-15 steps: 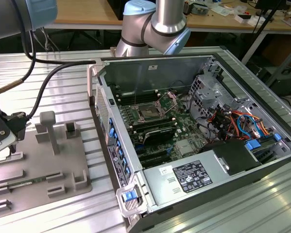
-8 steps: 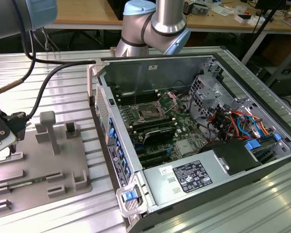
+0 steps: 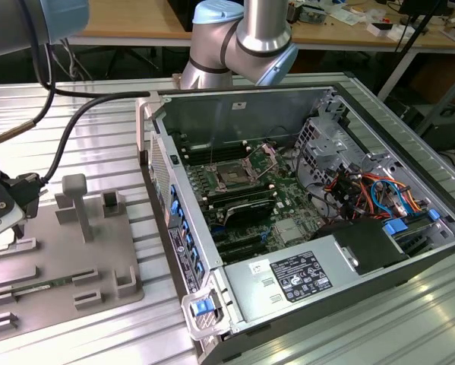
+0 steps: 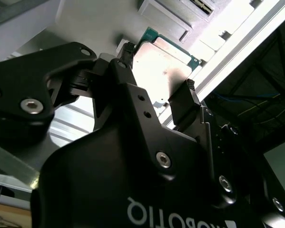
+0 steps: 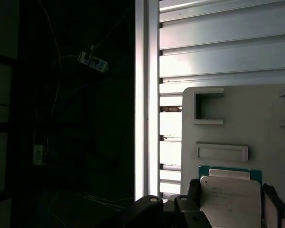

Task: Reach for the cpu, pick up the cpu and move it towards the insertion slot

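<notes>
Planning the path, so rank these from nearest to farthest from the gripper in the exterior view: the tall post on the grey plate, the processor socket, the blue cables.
1. Tall post, on the grey plate at the exterior view's left, by the gripper.
2. Processor socket, middle of the open case.
3. Blue cables, at the exterior view's right.

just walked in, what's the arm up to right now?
The arm's gripper is placed around the cpu, which is over the grey fixture plate at the exterior view's left. The cpu is gripped and lifted off the plate. The insertion slot, on the motherboard inside the open computer case, lies apart from it, toward the exterior view's right.
</notes>
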Robot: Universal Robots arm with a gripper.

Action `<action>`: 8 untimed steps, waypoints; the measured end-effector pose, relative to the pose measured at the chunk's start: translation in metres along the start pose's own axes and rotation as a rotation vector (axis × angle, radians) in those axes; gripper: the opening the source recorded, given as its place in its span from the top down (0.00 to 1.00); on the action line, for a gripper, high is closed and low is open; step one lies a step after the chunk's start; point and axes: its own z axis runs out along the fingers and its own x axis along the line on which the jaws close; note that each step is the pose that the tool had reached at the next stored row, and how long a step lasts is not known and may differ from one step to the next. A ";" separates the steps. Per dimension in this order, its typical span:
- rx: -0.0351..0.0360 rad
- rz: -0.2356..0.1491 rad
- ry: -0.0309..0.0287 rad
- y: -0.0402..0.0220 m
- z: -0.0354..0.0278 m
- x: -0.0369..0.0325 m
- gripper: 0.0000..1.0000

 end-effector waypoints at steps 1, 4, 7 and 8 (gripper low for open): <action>0.0000 0.000 0.0000 0.0001 -0.0015 0.0000 0.45; 0.0000 0.000 0.0000 0.0002 -0.0055 0.0001 0.45; 0.0000 0.000 0.0001 0.0003 -0.0093 0.0001 0.45; 0.0000 0.000 0.0001 0.0003 -0.0100 0.0001 0.45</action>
